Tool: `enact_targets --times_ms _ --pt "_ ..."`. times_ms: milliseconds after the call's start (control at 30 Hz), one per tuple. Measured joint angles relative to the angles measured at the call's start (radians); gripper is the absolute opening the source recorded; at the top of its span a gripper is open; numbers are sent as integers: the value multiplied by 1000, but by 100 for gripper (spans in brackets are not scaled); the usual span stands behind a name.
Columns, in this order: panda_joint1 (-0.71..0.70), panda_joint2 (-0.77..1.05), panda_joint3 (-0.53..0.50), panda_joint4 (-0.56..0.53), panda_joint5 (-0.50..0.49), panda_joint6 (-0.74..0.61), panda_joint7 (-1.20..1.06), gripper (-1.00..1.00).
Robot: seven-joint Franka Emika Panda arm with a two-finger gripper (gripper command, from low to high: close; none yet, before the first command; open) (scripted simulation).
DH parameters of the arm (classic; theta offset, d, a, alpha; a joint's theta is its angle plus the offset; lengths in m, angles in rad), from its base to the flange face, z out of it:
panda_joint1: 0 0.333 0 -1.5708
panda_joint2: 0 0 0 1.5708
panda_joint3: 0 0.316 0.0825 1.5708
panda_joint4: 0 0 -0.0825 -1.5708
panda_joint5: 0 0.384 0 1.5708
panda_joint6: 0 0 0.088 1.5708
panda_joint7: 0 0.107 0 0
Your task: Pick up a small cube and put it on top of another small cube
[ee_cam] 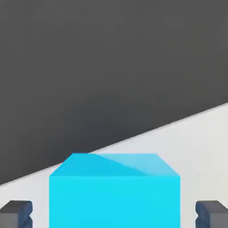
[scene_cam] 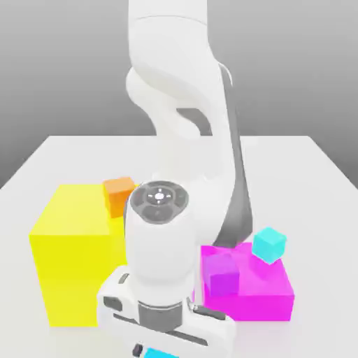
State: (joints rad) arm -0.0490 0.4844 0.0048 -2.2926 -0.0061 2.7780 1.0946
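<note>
Exterior view: lowering a glossy white arm at six o'clock, gripper (scene_cam: 162, 347) over a cyan cube (scene_cam: 158, 353); second cyan cube (scene_cam: 269, 245) sitting tilted on the magenta block (scene_cam: 269, 297), four o'clock.

Hand view: flanking the smooth cube (ee_cam: 115, 196), dark fingertips (ee_cam: 17, 213) standing just apart from its sides, not clamping.

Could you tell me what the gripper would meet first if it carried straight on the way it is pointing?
Most likely the cyan cube, which the hand view shows directly ahead of the gripper, between its fingers; how much gap remains is unclear.
</note>
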Motion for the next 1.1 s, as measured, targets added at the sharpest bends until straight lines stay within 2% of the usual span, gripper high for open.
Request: enact_targets --times_ms 133,300,600,800,967,1000,1100 --pt "0 2 0 0 -1 2 1 -100" --pt "-1 -155 7 -37 0 -118 -12 -100" --pt "46 -480 93 -227 10 -254 -276 -100" --pt "117 -700 98 -357 45 -343 -480 -100" --pt "128 -595 101 -410 31 -186 -501 -100" --pt "127 -574 102 -415 27 -160 -498 100" --pt "127 -574 102 -415 27 -160 -498 100"
